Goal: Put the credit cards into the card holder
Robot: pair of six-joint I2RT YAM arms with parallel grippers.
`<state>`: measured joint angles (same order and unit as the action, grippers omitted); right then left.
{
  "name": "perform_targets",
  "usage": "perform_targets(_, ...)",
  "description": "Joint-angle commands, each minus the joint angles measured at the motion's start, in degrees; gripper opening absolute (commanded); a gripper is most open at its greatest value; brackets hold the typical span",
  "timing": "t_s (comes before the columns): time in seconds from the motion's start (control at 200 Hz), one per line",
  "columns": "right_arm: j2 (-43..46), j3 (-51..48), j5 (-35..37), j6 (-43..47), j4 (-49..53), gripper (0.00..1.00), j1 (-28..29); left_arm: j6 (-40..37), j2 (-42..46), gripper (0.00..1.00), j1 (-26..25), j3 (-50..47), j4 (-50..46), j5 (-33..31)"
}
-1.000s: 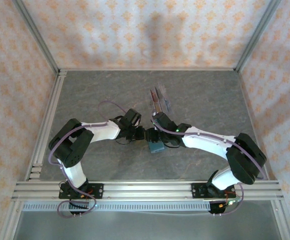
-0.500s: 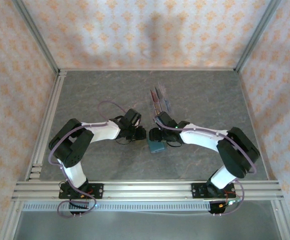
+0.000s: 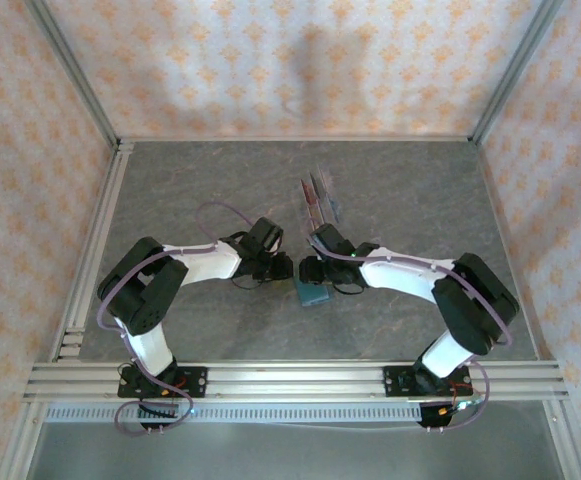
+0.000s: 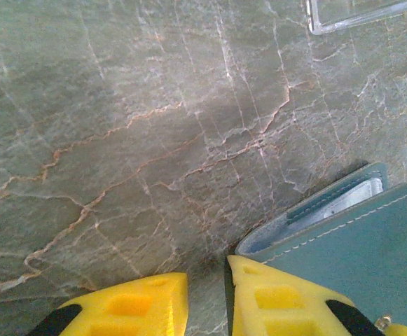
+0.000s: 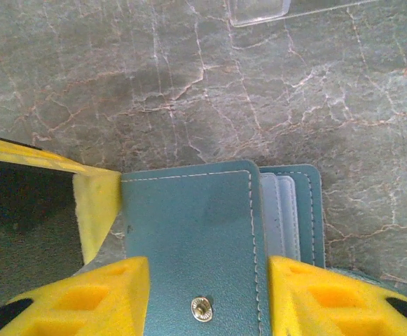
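The teal card holder [image 3: 313, 295] lies flat on the table between the two wrists. Its snap flap [image 5: 189, 224] is folded over, and paler inner pockets [image 5: 280, 210] show along its right edge. My right gripper [image 5: 209, 297] is open, its yellow fingers [image 5: 108, 294] straddling the flap just above it. My left gripper [image 4: 207, 294] stands narrowly open with bare table in the gap. One of its fingers [image 4: 280, 301] butts against the holder's edge [image 4: 357, 245]. The credit cards [image 3: 317, 195] stand dark and thin in a clear rack farther back.
A corner of the clear slotted rack [image 4: 357, 14] lies just beyond the holder, also at the top of the right wrist view [image 5: 259, 10]. Metal rails [image 3: 290, 378] run along the near edge, and patterned walls close in the marble table [image 3: 420, 190].
The right arm's elbow has drawn in toward the centre and its gripper has shifted slightly over the holder. The left arm and the holder have stayed put.
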<state>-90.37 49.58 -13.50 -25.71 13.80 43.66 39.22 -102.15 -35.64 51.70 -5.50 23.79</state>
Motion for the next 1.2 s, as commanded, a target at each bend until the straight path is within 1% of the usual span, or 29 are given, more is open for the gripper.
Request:
perform_targets(0.0,2.39,-0.01,1.72,-0.2,1.29,0.45,0.32,1.09,-6.88,0.24,-5.3,-1.1,6.25,6.62)
perform_targets(0.045,2.67,0.28,2.47,-0.12,2.01,0.45,0.75,1.12,-6.87,0.24,-5.25,-1.08,6.27,6.7)
perform_targets(0.075,2.77,0.49,2.77,0.06,2.34,0.45,0.97,1.12,-8.55,0.24,-5.3,-1.03,6.37,6.71)
perform_targets(0.275,3.33,1.67,4.08,0.24,4.05,0.44,2.03,1.12,-9.08,0.24,-5.3,-0.78,6.28,6.71)
perform_targets(0.49,3.0,3.34,6.63,0.63,6.55,0.48,3.21,1.27,-9.37,0.24,-5.36,-0.63,6.29,6.88)
perform_targets(0.621,3.09,4.11,7.23,0.77,7.47,0.49,4.06,1.38,-9.49,0.24,-5.35,-0.62,6.3,6.95)
perform_targets(0.966,3.84,4.73,4.94,0.14,6.67,0.43,5.3,1.56,-9.77,0.24,-5.5,-0.52,6.56,7.23)
perform_targets(1.196,4.43,3.25,-1.7,-0.57,0.56,0.44,5.38,2.07,-9.99,0.24,-5.5,-0.64,7.16,7.83)
